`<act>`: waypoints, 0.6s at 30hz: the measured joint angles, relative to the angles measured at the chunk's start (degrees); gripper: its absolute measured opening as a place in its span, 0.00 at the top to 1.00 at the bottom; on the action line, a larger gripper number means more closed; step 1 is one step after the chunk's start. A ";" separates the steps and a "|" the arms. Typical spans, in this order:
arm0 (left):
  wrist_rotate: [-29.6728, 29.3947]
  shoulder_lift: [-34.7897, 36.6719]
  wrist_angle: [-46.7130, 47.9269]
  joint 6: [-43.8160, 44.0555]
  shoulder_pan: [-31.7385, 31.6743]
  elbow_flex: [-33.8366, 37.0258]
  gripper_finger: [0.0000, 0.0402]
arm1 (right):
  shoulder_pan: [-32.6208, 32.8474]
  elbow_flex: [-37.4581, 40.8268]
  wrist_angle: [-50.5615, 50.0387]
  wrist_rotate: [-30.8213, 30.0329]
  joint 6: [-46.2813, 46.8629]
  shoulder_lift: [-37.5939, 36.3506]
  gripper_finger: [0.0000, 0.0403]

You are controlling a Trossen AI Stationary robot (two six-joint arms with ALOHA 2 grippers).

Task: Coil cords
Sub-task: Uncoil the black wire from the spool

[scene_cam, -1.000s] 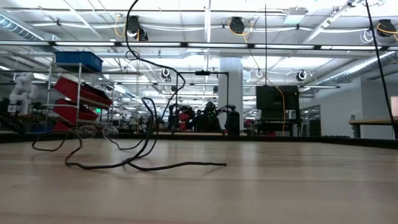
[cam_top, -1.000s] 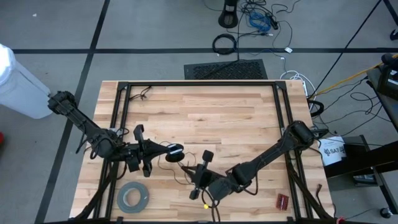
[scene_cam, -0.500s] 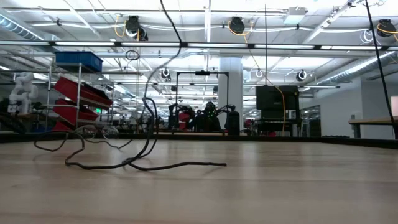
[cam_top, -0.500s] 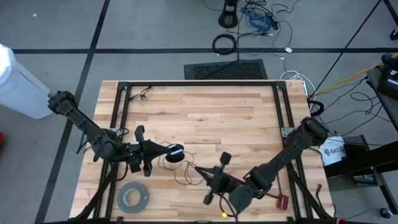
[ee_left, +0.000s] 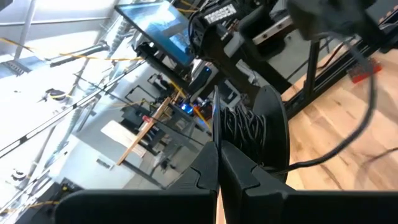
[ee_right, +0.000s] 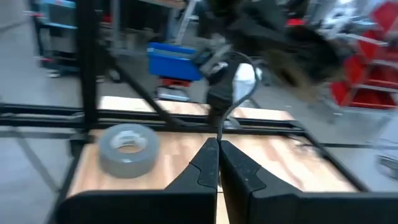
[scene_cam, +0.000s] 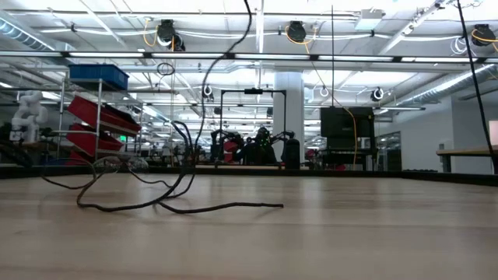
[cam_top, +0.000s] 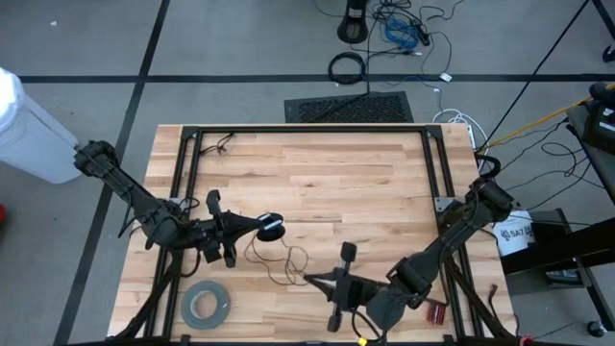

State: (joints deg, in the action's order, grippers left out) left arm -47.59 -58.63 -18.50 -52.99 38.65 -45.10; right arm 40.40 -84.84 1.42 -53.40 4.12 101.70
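The coiling is partly done. The left pincer (cam_top: 252, 227) is clenched on the small round black disc (cam_top: 271, 228), held well above the tabletop (cam_top: 317, 173) left of centre; the left wrist view shows several turns of the thin wire (ee_left: 244, 129) already wound on that disc. The right pincer (cam_top: 309, 280) is clamped on the wire nearer the front edge. Slack loops (cam_top: 279, 259) lie on the tabletop between the two pincers, so more winding remains. The grey tape roll (cam_top: 206, 304) sits untouched at the front left. The turn count cannot be read, and the wire's free end is hard to make out.
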 joint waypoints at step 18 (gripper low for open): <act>-0.29 0.00 -0.55 3.83 0.00 0.00 1.00 | -2.15 0.02 -7.86 5.67 8.62 1.40 1.00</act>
State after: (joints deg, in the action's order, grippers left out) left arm -47.87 -58.63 -19.05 -49.16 38.65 -45.10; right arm 38.25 -84.82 -6.44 -47.73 12.74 103.10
